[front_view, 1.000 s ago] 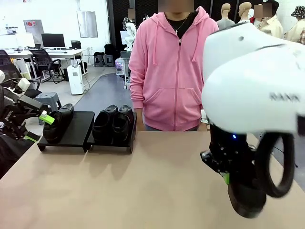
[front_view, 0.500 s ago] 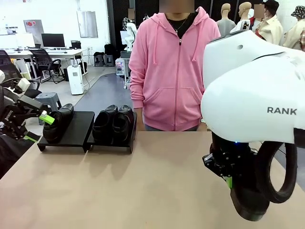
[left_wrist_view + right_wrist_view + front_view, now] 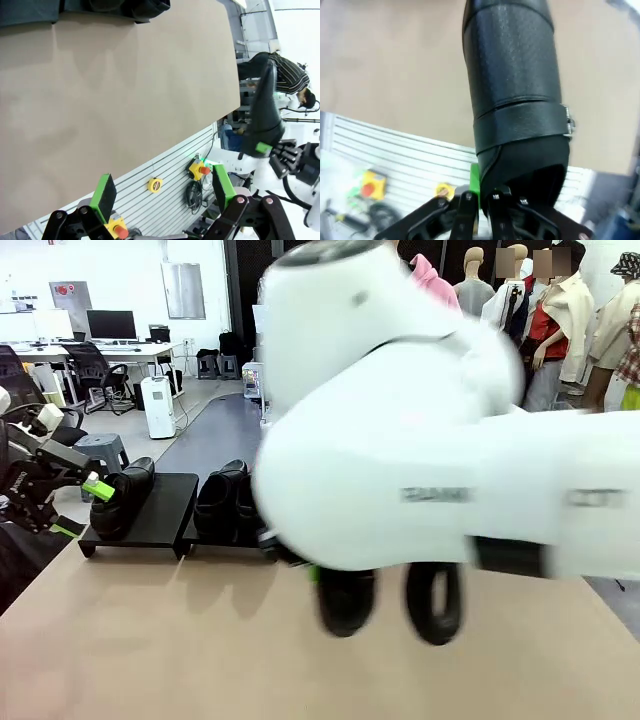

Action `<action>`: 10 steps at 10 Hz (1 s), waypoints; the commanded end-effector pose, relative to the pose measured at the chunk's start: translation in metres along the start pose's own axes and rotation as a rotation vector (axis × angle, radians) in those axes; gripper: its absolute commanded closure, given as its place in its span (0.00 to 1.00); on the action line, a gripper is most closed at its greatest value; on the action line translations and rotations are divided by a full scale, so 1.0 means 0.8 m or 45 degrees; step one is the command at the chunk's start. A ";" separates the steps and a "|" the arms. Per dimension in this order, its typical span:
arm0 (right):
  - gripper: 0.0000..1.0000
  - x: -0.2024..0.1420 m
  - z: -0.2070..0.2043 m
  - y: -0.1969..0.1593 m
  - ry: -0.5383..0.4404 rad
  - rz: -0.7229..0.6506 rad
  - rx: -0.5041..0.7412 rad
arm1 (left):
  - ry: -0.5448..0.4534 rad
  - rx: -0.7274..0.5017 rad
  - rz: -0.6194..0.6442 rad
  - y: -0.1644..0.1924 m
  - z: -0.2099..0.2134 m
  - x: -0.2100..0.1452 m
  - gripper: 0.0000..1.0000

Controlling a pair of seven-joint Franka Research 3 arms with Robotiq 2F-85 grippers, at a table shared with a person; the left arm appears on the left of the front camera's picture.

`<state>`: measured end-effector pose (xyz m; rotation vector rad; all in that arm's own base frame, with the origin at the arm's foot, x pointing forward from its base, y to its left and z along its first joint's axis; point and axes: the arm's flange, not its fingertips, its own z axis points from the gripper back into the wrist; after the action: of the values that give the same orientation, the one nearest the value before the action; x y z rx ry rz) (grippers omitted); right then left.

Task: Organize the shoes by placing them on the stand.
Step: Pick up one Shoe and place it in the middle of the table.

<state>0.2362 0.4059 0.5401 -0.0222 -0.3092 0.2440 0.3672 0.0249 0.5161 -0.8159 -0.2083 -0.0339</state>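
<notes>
Swinging across from the right side of the table point(image 3: 150, 640), the right arm point(image 3: 400, 420) now blocks the middle of the front view and hides the person it stood beside a moment ago. Under it hangs a black shoe point(image 3: 345, 605), off the table, just right of the stand point(image 3: 165, 515). On the stand, one shoe point(image 3: 120, 498) sits in the left section and a pair point(image 3: 225, 502) in the right section, partly behind the arm. The left gripper point(image 3: 75, 508) hovers at the stand's left edge, its green pads spread wide with nothing between them.

From the left wrist, the open left gripper point(image 3: 165, 192) points over the bare table point(image 3: 110, 90); the stand's edge point(image 3: 30, 12) lies at the top, and the other arm's carried shoe point(image 3: 265, 110) shows off to the right.

From the right wrist, the right gripper point(image 3: 482, 192) is clamped on the heel rim of the shoe point(image 3: 512, 85), whose toe points away over the table point(image 3: 385, 65).
</notes>
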 end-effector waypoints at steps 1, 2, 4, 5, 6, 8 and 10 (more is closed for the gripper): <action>1.00 0.044 -0.061 0.069 0.090 -0.078 0.058 | 0.007 0.003 -0.005 0.001 0.003 -0.002 0.00; 1.00 0.051 -0.089 0.096 0.175 -0.163 0.119 | 0.007 0.003 -0.005 0.001 0.003 -0.002 0.00; 1.00 0.056 -0.153 0.127 0.380 -0.326 0.140 | 0.007 0.003 -0.005 0.001 0.003 -0.002 0.00; 1.00 0.054 -0.179 0.135 0.409 -0.402 0.069 | 0.007 0.003 -0.005 0.001 0.003 -0.002 0.00; 1.00 0.053 -0.191 0.129 0.383 -0.402 0.124 | 0.007 0.003 -0.005 0.001 0.003 -0.002 0.00; 1.00 0.062 -0.211 0.103 0.359 -0.320 0.119 | 0.007 0.003 -0.005 0.001 0.003 -0.002 0.00; 1.00 0.065 -0.225 0.102 0.344 -0.243 0.196 | 0.007 0.003 -0.005 0.001 0.003 -0.002 0.00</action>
<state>0.3214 0.5002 0.3803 0.0905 0.0018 0.0195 0.3672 0.0250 0.5161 -0.8153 -0.2080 -0.0333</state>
